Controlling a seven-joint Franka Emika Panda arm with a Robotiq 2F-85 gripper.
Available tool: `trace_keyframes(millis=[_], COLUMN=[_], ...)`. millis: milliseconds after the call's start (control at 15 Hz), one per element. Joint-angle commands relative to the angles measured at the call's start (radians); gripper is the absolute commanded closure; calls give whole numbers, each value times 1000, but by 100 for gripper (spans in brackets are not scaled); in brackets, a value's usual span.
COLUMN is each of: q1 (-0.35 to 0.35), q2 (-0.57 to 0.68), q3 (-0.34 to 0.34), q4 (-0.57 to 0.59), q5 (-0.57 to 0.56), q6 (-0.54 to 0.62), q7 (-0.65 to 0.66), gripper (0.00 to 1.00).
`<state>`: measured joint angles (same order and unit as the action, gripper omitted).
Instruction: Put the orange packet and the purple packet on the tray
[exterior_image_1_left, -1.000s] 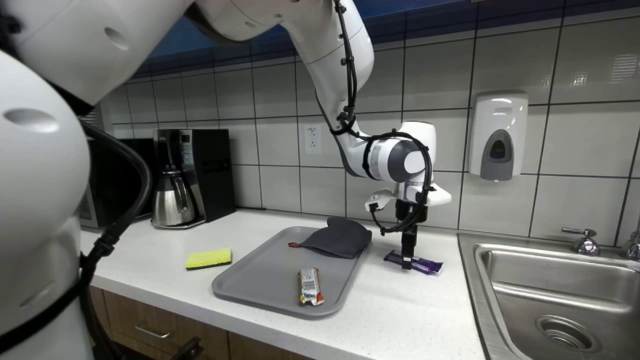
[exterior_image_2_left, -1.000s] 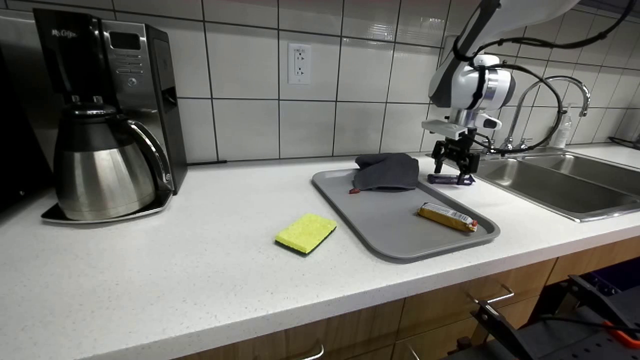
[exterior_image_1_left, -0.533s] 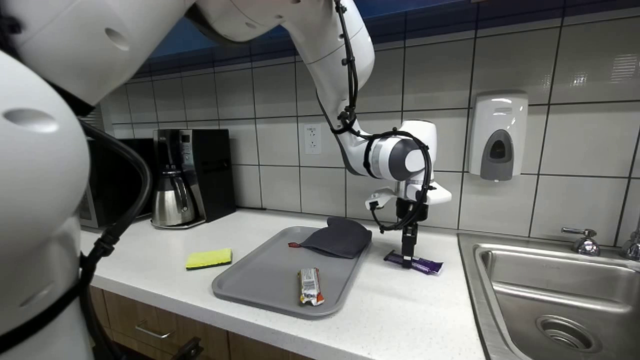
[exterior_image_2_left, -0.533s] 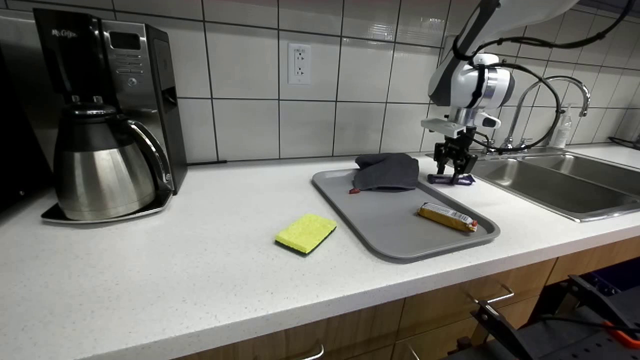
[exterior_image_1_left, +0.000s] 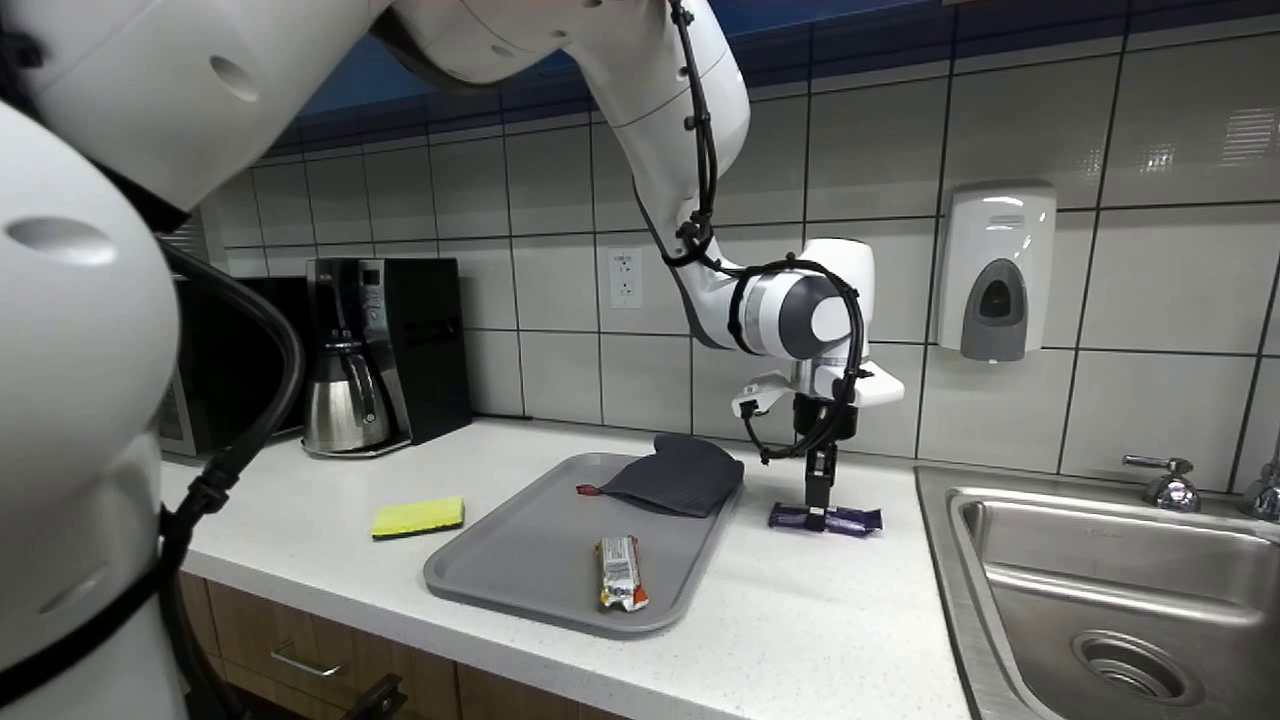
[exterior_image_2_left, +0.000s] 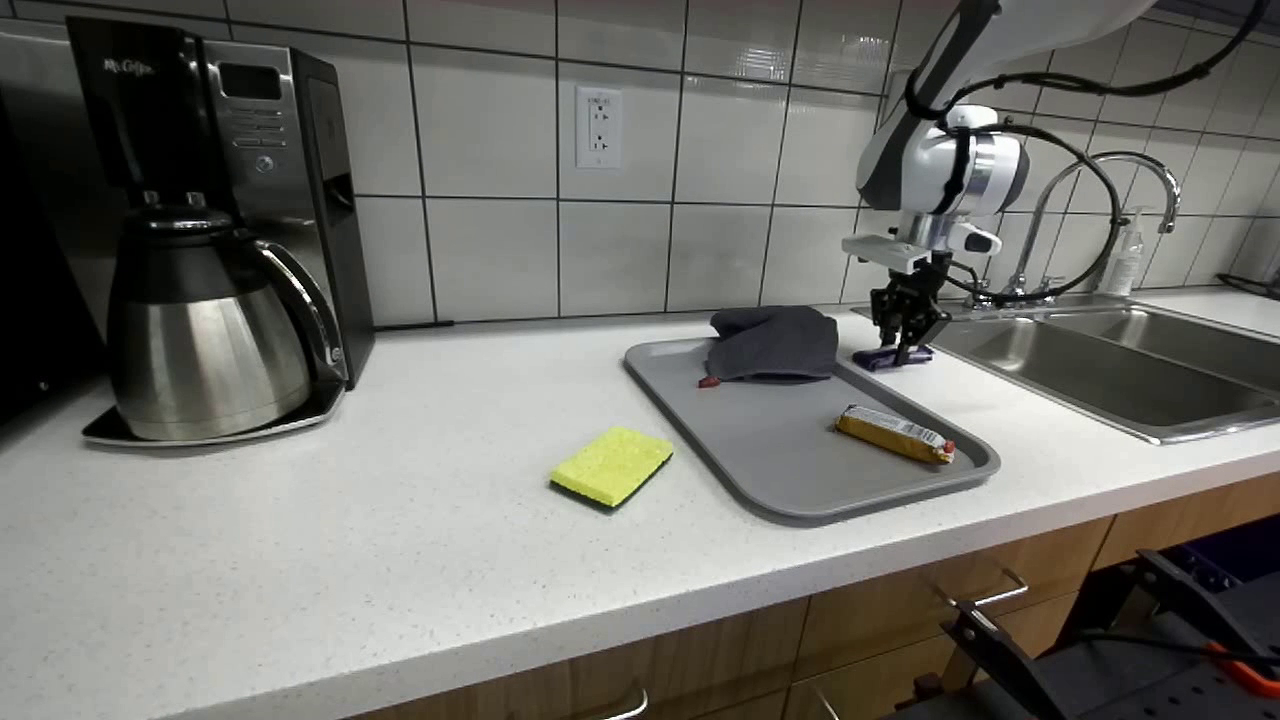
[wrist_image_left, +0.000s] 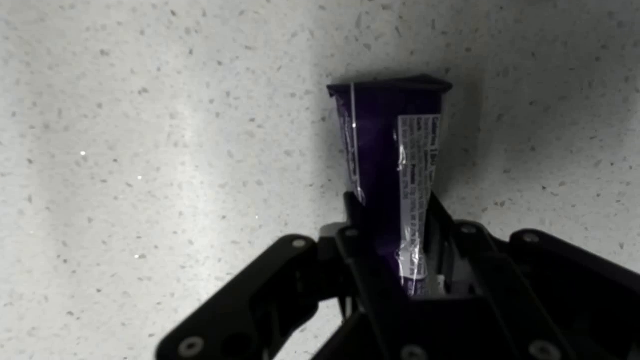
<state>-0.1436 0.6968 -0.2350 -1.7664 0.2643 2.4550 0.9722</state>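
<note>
The purple packet (exterior_image_1_left: 855, 521) is at the counter between the tray and the sink; whether it touches the surface I cannot tell. My gripper (exterior_image_1_left: 817, 520) is shut across its middle, pointing straight down. In the wrist view the dark purple wrapper (wrist_image_left: 380, 130) with its pale text panel runs up between the fingers (wrist_image_left: 354, 212), which press on both sides. Its lower end is hidden by the gripper body. The orange packet (exterior_image_2_left: 893, 434) lies on the grey tray (exterior_image_2_left: 760, 440), near its front right corner in that exterior view, apart from the gripper.
A dark grey oven mitt (exterior_image_1_left: 675, 475) covers the tray's back edge. The yellow sponge (exterior_image_1_left: 418, 517) lies beside the tray. A steel sink (exterior_image_1_left: 1100, 590) is close on the gripper's far side from the tray. The tiled wall (exterior_image_1_left: 640, 380) rises behind, and a coffee maker (exterior_image_2_left: 270, 200) stands further along.
My gripper has gone from open around the purple packet to shut on it. The packet has turned a little between the fingers. Orange packet, tray and mitt are unmoved.
</note>
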Motion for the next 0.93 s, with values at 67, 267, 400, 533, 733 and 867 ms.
trace_keyframes(millis=[67,267,400,533,733,867], q1=[-15,-17,-16,-9,0,7], q2=[-35,-66,-86,-108,-137,-160], q3=[1,-1,-2,-3,-2,-1], q4=[-5,-29,-48,-71,-105,-131], q5=[-5,-12,-14,-19,-22,-22], q6=[-34,-28,-21,-14,-9,-7], q7=[-21,-43,-62,-80,-99,-110], gripper=[93,93,93,93,93,93])
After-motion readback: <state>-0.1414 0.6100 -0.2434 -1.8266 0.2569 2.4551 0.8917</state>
